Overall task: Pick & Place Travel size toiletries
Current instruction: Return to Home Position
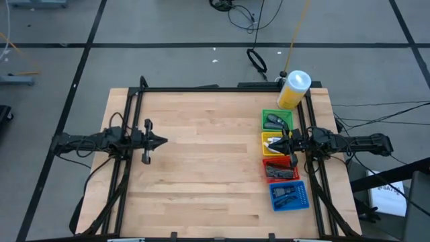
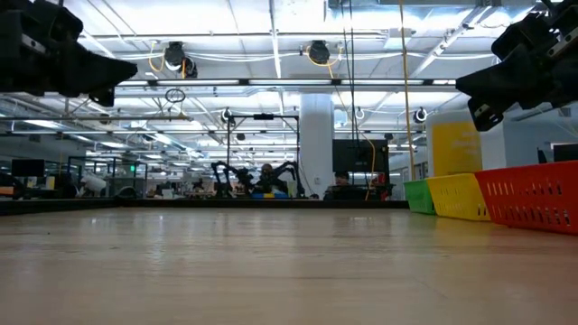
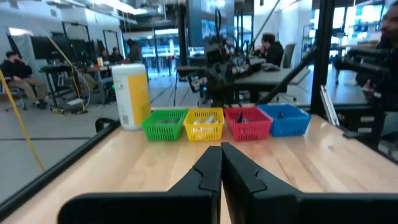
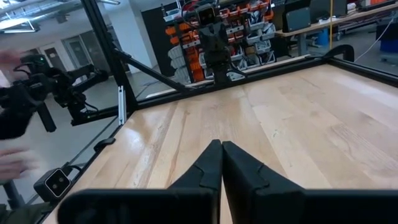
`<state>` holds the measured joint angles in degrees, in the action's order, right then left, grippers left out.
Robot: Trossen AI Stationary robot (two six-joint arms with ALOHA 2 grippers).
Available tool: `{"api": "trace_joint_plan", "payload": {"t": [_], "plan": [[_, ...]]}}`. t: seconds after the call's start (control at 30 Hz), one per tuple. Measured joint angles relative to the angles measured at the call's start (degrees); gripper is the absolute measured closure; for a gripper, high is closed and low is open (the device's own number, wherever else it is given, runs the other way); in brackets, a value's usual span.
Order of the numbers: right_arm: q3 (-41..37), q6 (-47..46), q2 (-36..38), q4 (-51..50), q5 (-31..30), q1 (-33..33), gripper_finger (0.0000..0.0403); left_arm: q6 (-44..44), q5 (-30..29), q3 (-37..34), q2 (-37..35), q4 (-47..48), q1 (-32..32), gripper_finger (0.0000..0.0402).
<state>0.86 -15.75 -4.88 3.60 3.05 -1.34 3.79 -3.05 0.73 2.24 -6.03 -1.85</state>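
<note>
**A:** High view: where are the toiletries (image 1: 281, 173)?
**B:** Inside the row of baskets (image 1: 306, 198) on the table's (image 1: 201, 195) right side. Left gripper (image 1: 163, 141) hangs over the left side, right gripper (image 1: 277, 143) above the yellow basket (image 1: 263, 144).
**A:** Low view?
**B:** Both arms sit high off the wood, and the fingers are in frame.
**A:** Wrist views?
**B:** Each claw is pinched closed and holds nothing. Judged parked, sorting done.
</note>
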Motion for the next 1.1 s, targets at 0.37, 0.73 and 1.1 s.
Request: {"api": "trace_joint_plan", "payload": {"t": [0.37, 0.73, 1.1], "plan": [[0.0, -0.02, -0.05, 0.0, -0.02, 0.0, 0.0401, 0.37, 0.02, 0.0, 0.43, 0.45, 0.0, 0.0392], [-0.08, 0.44, 3.53, -0.83, -0.03, -0.2, 0.0399, 0.1, 0.01, 0.02, 0.42, 0.28, 0.0, 0.0392], [-0.11, 13.56, 4.79, -1.99, -1.55, 0.15, 0.0399, 0.02, -0.07, 0.17, 0.38, -0.05, -0.02, 0.0392]]}}
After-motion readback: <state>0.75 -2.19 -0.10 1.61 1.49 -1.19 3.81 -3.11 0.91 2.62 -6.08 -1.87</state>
